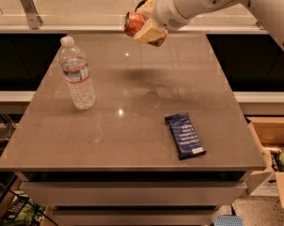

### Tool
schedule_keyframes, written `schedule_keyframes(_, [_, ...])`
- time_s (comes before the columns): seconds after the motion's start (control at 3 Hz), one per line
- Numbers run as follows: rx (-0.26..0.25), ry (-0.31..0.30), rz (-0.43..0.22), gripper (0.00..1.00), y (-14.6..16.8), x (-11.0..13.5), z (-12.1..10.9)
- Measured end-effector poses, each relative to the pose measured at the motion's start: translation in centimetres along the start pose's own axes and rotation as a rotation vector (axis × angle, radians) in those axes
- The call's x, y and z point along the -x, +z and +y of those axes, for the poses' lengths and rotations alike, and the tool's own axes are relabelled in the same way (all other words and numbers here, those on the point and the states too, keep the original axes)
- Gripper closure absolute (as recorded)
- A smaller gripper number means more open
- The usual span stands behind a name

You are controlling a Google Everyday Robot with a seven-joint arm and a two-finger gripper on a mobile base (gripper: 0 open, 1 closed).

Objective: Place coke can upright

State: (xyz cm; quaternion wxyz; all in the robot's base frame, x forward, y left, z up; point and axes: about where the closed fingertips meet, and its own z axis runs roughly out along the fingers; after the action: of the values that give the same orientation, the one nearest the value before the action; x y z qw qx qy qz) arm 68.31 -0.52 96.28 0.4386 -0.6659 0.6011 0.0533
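The orange-red coke can with a silver end lies tilted on its side in my gripper, held in the air above the far middle of the grey table. The gripper is shut on the can, with one cream-coloured finger across the can's front. The white arm reaches in from the upper right. The can's shadow falls on the table below it.
A clear water bottle stands upright at the table's left. A dark blue snack bar lies flat at the front right. A cardboard box with items sits on the floor to the right. A counter runs behind the table.
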Motion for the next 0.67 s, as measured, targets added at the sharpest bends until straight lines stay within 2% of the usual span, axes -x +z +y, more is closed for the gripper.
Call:
schedule_keyframes(0.33, [-0.036, 0.059, -0.060, 1.00, -1.3, -0.3, -0.6])
schedule_keyframes(0.67, [-0.081, 0.155, -0.109, 1.00, -2.2, -1.4, -1.6])
